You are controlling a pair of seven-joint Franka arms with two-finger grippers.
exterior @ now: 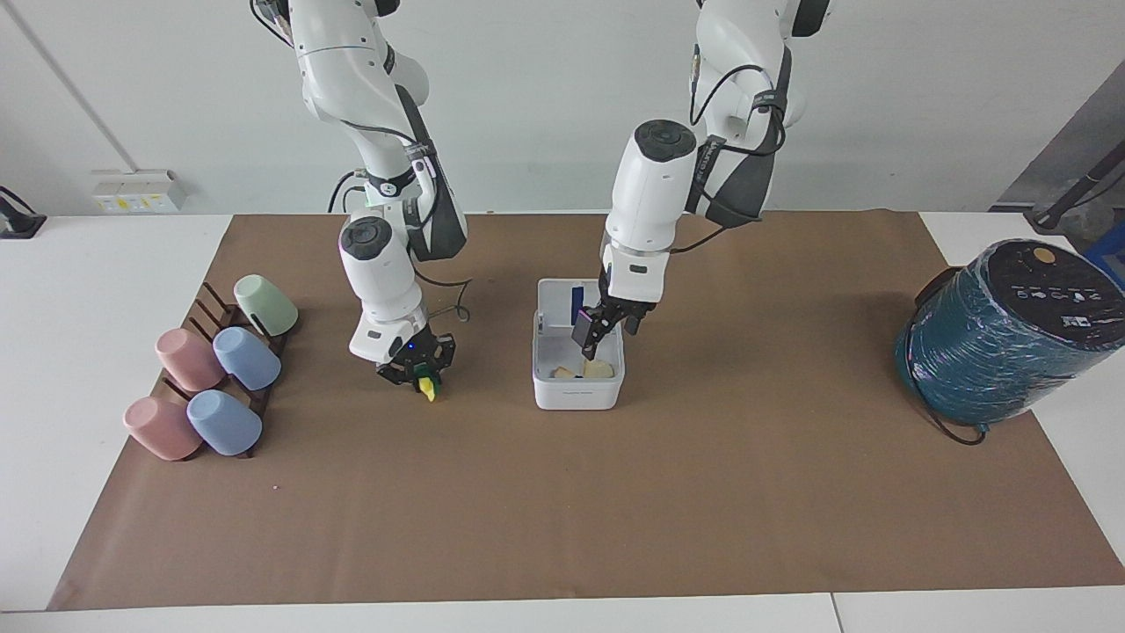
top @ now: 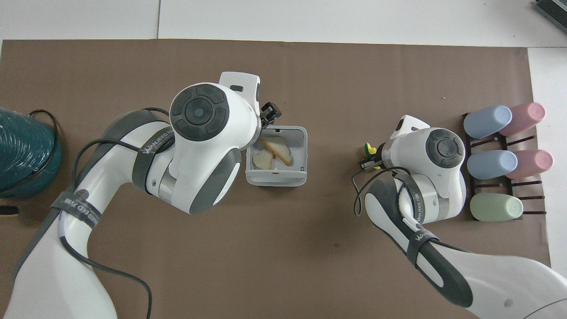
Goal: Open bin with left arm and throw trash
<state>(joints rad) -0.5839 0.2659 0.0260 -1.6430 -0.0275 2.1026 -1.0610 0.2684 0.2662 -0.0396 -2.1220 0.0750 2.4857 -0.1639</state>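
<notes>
Readable lettering on the arm straps only

"WANJEED" in white capitals on the dark grey strap of the white jointed left arm (top: 153,144); same word on the dark strap of the white jointed right arm (top: 423,232). Small marks on the black top of the teal-wrapped cylinder (exterior: 1055,294) and on the white square plastic bin's front (exterior: 577,397), too small to read.

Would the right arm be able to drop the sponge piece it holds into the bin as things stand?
Probably not yet: the left gripper hangs open over the open bin, blocking the right gripper with its sponge piece.
</notes>
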